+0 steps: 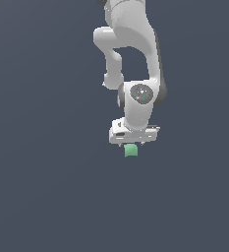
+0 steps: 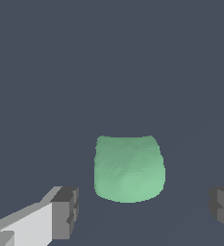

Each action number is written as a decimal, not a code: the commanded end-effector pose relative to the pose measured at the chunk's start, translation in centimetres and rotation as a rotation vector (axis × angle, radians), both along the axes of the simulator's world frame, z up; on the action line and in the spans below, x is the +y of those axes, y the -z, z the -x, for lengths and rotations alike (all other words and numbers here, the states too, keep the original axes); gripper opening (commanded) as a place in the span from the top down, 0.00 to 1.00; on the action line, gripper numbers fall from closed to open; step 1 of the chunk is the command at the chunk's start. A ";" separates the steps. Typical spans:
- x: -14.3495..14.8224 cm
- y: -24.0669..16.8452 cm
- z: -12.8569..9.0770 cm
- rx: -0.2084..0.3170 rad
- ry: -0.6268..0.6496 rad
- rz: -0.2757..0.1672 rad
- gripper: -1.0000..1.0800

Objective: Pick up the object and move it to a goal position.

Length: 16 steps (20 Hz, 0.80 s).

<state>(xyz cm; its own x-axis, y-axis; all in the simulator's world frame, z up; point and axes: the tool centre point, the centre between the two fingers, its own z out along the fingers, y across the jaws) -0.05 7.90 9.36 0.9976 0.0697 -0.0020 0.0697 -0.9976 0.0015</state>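
The object, a small mint-green block [image 1: 130, 150] with rounded corners, lies on the dark grey surface right under the white arm's hand in the exterior view. In the wrist view the block [image 2: 129, 168] fills the middle, between and just beyond my two grey fingertips [image 2: 65, 211]. My gripper [image 2: 144, 209] is open, its jaws spread wider than the block, and holds nothing. In the exterior view the gripper [image 1: 131, 144] is mostly hidden behind the hand, just above the block.
The flat dark grey surface [image 1: 47, 187] spreads all around the block. The white arm [image 1: 130, 54] rises above it towards the top of the exterior view. No other object shows.
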 end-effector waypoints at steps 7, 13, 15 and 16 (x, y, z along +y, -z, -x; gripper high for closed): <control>0.2 1.1 0.1 0.000 -0.002 -0.001 0.04; 0.3 4.2 0.2 -0.001 -0.003 -0.001 0.04; 0.4 4.8 0.1 -0.002 -0.003 -0.002 0.04; 0.4 5.0 0.1 -0.002 -0.003 -0.002 0.04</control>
<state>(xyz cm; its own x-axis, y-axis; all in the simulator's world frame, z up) -0.23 8.25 4.74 0.9974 0.0725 -0.0019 0.0725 -0.9974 0.0002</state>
